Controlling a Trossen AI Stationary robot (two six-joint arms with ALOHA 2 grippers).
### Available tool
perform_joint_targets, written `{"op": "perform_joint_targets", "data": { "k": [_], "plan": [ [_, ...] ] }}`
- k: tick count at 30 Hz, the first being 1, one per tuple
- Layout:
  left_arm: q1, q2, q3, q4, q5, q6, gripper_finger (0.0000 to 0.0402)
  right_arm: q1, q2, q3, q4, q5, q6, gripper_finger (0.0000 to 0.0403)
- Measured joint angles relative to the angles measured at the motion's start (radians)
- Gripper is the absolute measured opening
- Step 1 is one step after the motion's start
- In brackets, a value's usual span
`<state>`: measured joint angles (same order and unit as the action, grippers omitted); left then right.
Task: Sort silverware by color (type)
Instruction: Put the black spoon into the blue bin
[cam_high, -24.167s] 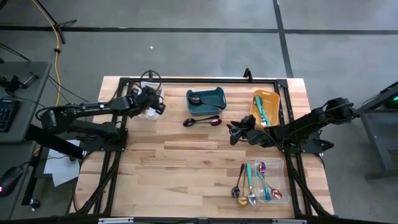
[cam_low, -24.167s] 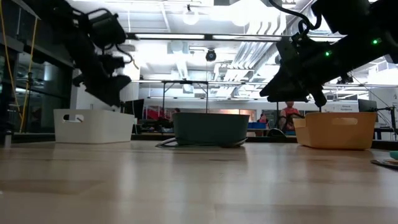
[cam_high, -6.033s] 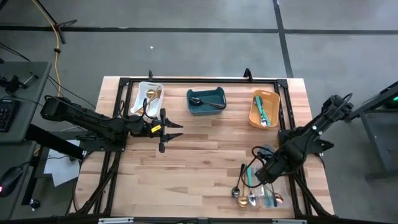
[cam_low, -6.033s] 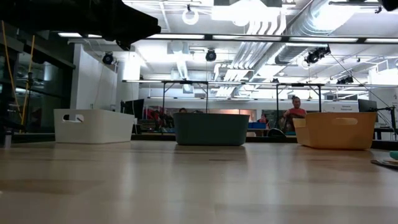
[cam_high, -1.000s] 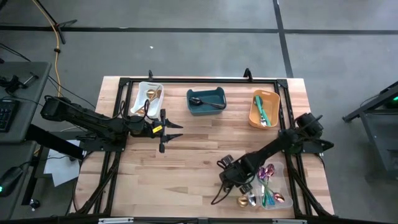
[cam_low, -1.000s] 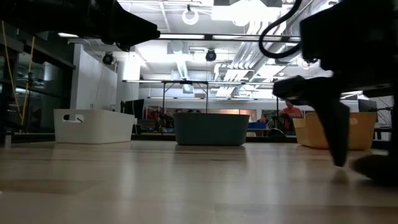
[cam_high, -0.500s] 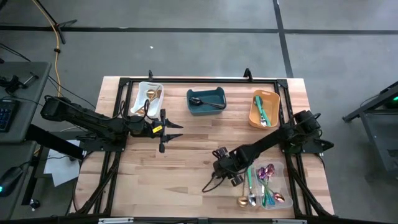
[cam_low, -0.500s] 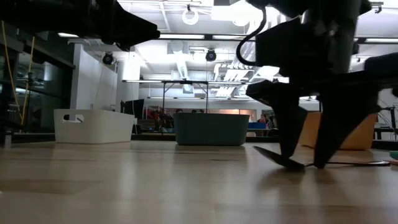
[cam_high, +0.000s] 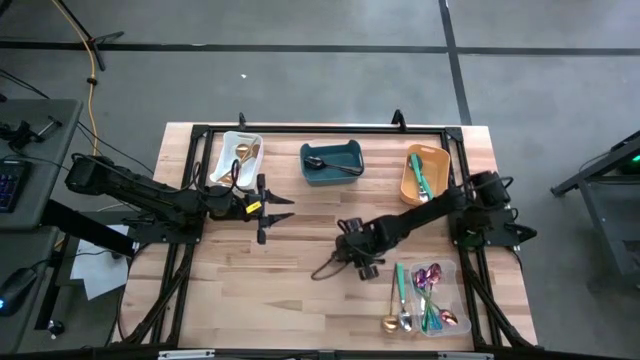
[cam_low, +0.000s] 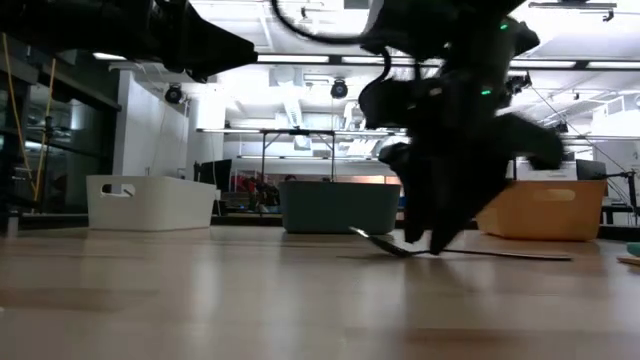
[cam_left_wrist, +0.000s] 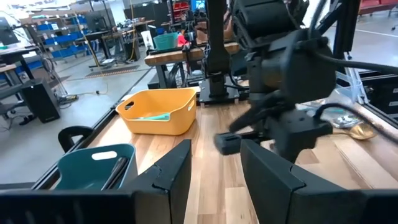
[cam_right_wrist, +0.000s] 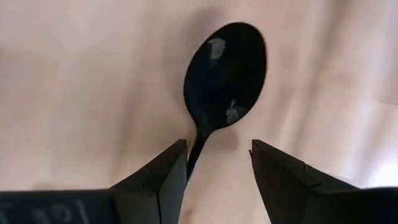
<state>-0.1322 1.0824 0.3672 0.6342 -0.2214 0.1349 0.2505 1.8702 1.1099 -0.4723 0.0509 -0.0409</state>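
The right gripper (cam_high: 352, 256) sits low over the middle of the wooden surface (cam_high: 300, 290), its fingers open around the handle of a black spoon (cam_high: 325, 268) whose bowl points to the left. The left gripper (cam_high: 283, 209), fingers apart and empty, waits at nine o'clock near the white bin (cam_high: 222, 160).

You have a bench (cam_high: 300, 250) of pale wood planks with a smooth, faintly shiny finish. The black spoon (cam_right_wrist: 225, 68) is glossy and catches highlights. The white bin (cam_low: 150, 203), teal bin (cam_low: 338, 207) and orange bin (cam_low: 545, 210) look like matt plastic.
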Motion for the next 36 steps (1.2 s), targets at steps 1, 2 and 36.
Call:
{"op": "perform_joint_targets", "data": {
  "k": [1, 2, 36],
  "plan": [
    [0.000, 0.000, 0.000, 0.000, -0.004, 0.000, 0.0131, -0.011, 0.000, 0.000, 0.006, 0.019, 0.031, 0.0172],
    [0.000, 0.000, 0.000, 0.000, -0.006, 0.000, 0.0131, -0.023, 0.000, 0.000, 0.010, 0.036, 0.055, 0.0172],
    [0.001, -0.003, 0.000, -0.032, -0.062, 0.055, 0.0131, -0.150, -0.003, 0.002, -0.013, -0.071, 0.418, 0.0172]
  ]
}}
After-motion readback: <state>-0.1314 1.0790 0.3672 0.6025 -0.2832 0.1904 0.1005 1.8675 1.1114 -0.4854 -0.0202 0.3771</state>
